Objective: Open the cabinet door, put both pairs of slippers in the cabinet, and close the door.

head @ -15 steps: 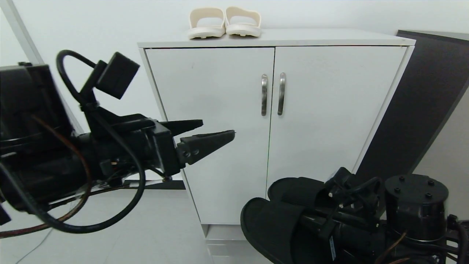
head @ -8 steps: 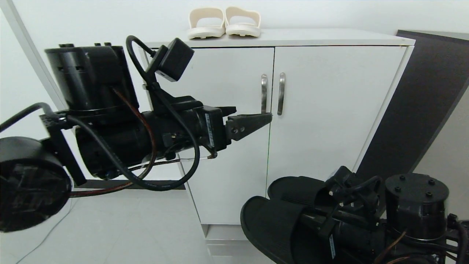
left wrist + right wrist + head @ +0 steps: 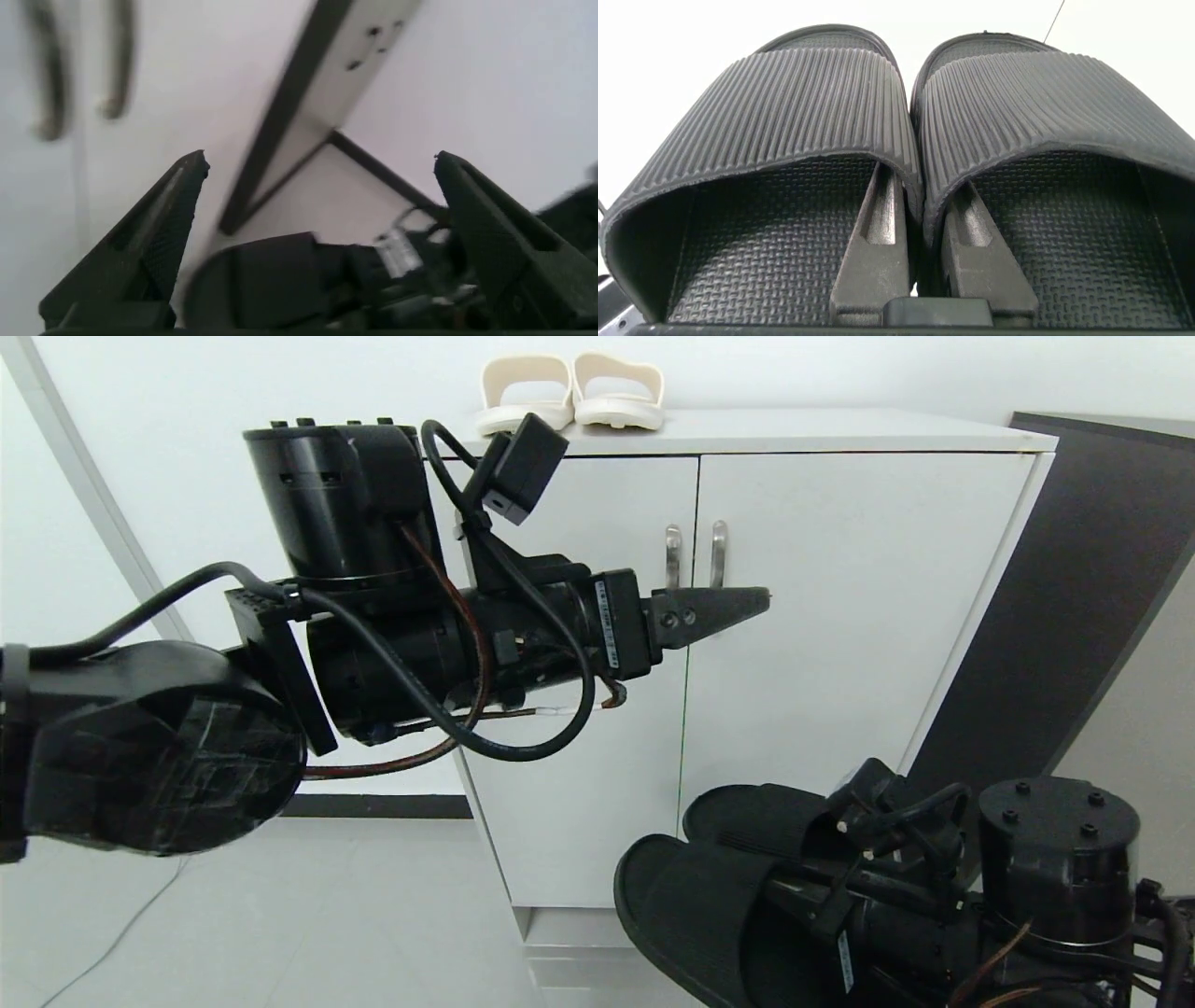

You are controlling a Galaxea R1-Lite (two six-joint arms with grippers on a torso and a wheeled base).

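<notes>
The white cabinet (image 3: pixel 840 616) stands with both doors closed; its two metal handles (image 3: pixel 695 555) meet at the middle. A cream pair of slippers (image 3: pixel 571 392) rests on top. My left gripper (image 3: pixel 747 602) hovers in front of the lower ends of the handles, open with nothing between its fingers (image 3: pixel 163 233); the handles (image 3: pixel 84 65) show beyond it. Low at the right, a black pair of slippers (image 3: pixel 709 887) is held side by side. My right gripper (image 3: pixel 924 243) is shut on their touching inner walls, one finger inside each black slipper (image 3: pixel 794 121).
A dark panel (image 3: pixel 1074 616) leans against the wall right of the cabinet. Light grey floor (image 3: pixel 327 915) lies open at the left front, with a thin cable (image 3: pixel 112 933) on it. A plinth step (image 3: pixel 569 943) sits under the cabinet.
My left arm has risen and swung right, bringing its gripper from the left door's middle up to the handles. The right arm and black slippers have stayed put.
</notes>
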